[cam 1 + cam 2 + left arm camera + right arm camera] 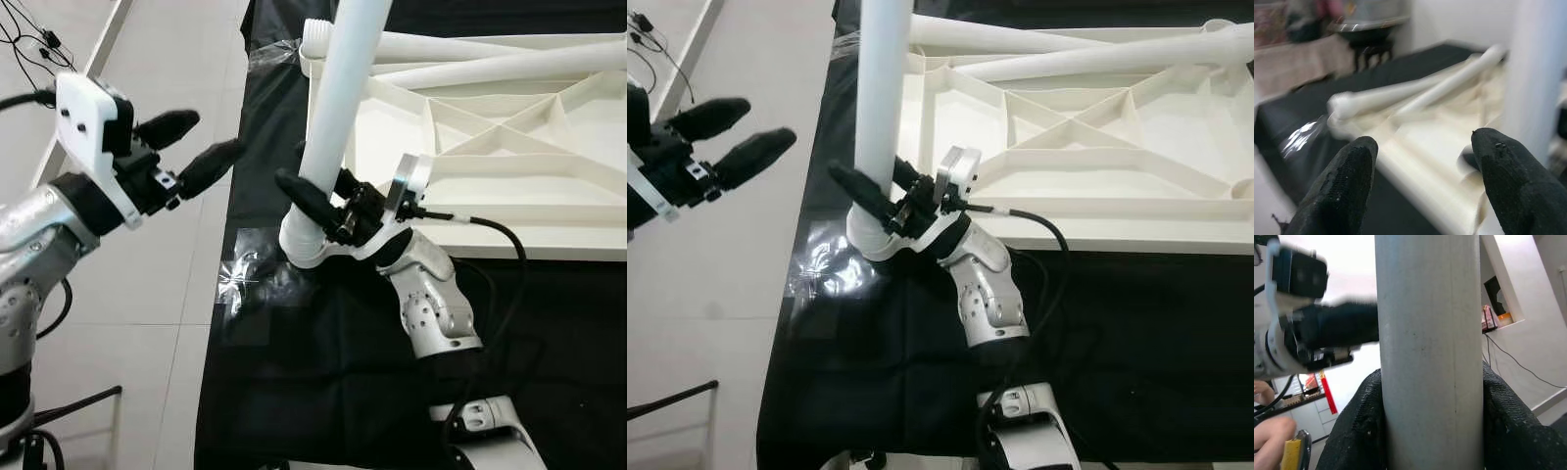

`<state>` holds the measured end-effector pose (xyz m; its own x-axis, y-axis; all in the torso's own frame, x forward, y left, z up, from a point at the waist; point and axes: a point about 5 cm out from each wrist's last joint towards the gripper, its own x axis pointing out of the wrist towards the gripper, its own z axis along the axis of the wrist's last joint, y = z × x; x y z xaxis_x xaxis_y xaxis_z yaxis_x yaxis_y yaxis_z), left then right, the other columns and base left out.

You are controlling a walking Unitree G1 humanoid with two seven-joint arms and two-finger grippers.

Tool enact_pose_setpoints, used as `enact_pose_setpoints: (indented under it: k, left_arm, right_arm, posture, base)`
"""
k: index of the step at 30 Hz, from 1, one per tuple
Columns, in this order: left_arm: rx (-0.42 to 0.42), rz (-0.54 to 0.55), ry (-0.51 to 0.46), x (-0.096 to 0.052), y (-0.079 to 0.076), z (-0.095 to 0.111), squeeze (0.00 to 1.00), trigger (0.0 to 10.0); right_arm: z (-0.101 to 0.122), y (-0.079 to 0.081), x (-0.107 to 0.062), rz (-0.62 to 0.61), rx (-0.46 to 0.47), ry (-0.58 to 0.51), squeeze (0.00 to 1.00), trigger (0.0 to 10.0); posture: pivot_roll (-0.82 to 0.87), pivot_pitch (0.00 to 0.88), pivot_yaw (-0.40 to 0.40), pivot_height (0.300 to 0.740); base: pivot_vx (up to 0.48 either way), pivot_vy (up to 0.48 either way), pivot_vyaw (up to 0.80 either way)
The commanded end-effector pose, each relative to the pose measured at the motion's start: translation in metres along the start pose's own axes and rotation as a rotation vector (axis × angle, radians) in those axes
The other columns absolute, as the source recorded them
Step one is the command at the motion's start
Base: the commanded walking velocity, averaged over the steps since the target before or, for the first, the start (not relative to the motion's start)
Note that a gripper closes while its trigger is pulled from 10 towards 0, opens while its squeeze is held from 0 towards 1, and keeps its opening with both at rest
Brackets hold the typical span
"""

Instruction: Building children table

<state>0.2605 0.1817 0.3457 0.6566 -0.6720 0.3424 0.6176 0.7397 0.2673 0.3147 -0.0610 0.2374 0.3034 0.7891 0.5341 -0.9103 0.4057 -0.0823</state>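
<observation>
Our right gripper is clamped around a white round plastic table leg, close to the leg's lower end, and holds it upright over the black cloth sheet, just beside the near left corner of the upturned cream plastic tabletop. The leg's foot sits at or just above the sheet; we cannot tell which. The right wrist view shows what the head views cannot: both black fingers pressed against the grey-white shaft on either side.

Our left gripper hangs over the pale tiled floor off the sheet's left edge, fingers spread apart and holding nothing, pointing towards the leg. Its wrist view looks between the two black fingertips at the tabletop, blurred, with the held leg as a white band at one side.

Two more white legs lie across the far part of the tabletop's ribbed underside. A crumpled patch of clear plastic film glints on the sheet near the leg's foot. The leg's upper end is cut off by the frame.
</observation>
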Motion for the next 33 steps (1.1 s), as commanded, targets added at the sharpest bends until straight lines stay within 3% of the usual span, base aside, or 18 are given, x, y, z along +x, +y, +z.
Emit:
enact_pose_setpoints:
  k: [1, 7, 9, 10, 13, 18, 26, 30, 33]
  left_arm:
    - [-0.008, -0.066, -0.038, 0.004, -0.004, 0.009, 0.00, 10.0]
    - [0.009, -0.089, -0.052, 0.013, -0.002, 0.012, 0.00, 10.0]
    - [0.001, -0.087, -0.051, 0.014, -0.003, 0.010, 0.00, 10.0]
    - [0.001, -0.087, -0.051, 0.014, -0.003, 0.010, 0.00, 10.0]
    - [-0.018, -0.061, -0.032, 0.012, -0.004, 0.002, 0.00, 10.0]
    - [-0.045, -0.052, -0.034, 0.011, -0.006, -0.002, 0.00, 10.0]
    - [-0.083, -0.150, -0.109, 0.016, -0.017, 0.006, 0.00, 10.0]
    - [-0.108, -0.233, -0.138, 0.015, -0.026, 0.013, 0.00, 10.0]
    - [-0.073, -0.209, -0.113, 0.012, -0.025, 0.012, 0.00, 10.0]
  right_arm:
    - [-0.029, 0.011, -0.008, 0.017, 0.086, 0.123, 0.00, 0.0]
    - [-0.028, 0.015, -0.004, 0.058, 0.000, 0.164, 0.00, 0.0]
    - [-0.029, 0.016, -0.004, 0.087, -0.118, 0.224, 0.00, 0.0]
    - [-0.029, 0.016, -0.004, 0.087, -0.118, 0.224, 0.00, 0.0]
    - [-0.029, 0.008, -0.005, 0.053, -0.271, 0.285, 0.00, 0.0]
    - [-0.030, 0.005, -0.005, 0.060, -0.367, 0.332, 0.00, 0.0]
    - [-0.035, 0.004, 0.003, 0.045, -0.380, 0.347, 0.00, 0.0]
    - [-0.035, -0.004, 0.010, -0.054, -0.333, 0.320, 0.00, 0.0]
    - [-0.028, -0.019, 0.014, -0.169, -0.276, 0.271, 0.00, 0.0]
  posture:
    - [0.03, 0.352, 0.092, 0.740]
    - [0.03, 0.346, 0.098, 0.740]
    - [0.02, 0.348, 0.098, 0.740]
    - [0.02, 0.348, 0.098, 0.740]
    - [0.02, 0.348, 0.098, 0.740]
    - [0.02, 0.346, 0.094, 0.740]
    - [0.02, 0.330, 0.093, 0.740]
    - [0.01, 0.318, 0.094, 0.740]
    - [0.01, 0.313, 0.092, 0.740]
  base:
    - [0.000, 0.000, 0.00]
    - [0.000, 0.000, 0.00]
    - [0.000, 0.000, 0.00]
    - [0.000, 0.000, 0.00]
    - [0.000, 0.000, 0.00]
    - [0.000, 0.000, 0.00]
    - [0.000, 0.000, 0.00]
    - [0.000, 0.000, 0.00]
    - [0.000, 0.000, 0.00]
